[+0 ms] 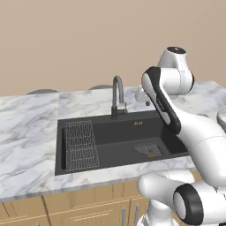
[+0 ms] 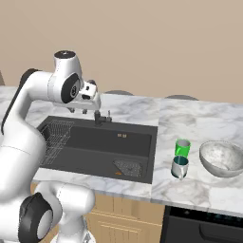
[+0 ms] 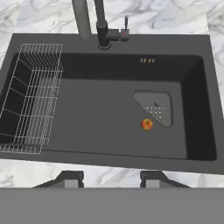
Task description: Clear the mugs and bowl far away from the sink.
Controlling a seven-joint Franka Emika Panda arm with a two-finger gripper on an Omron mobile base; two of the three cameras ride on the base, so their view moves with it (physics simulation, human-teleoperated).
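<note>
Pincer (image 3: 111,177) released, empty, above black rectangular sink (image 3: 109,144). 2 mugs, green (image 2: 182,147) and teal (image 2: 180,166), and speckled whitish bowl (image 2: 221,159) rightward on marble table (image 2: 199,187).

The faucet (image 3: 89,22) ahead of the gripper (image 3: 111,178) is cut off by the hand view's top edge. In the left base view the arm hides the sink's (image 1: 110,141) right end, and the bowl (image 1: 222,118) is clipped at the right edge.
</note>
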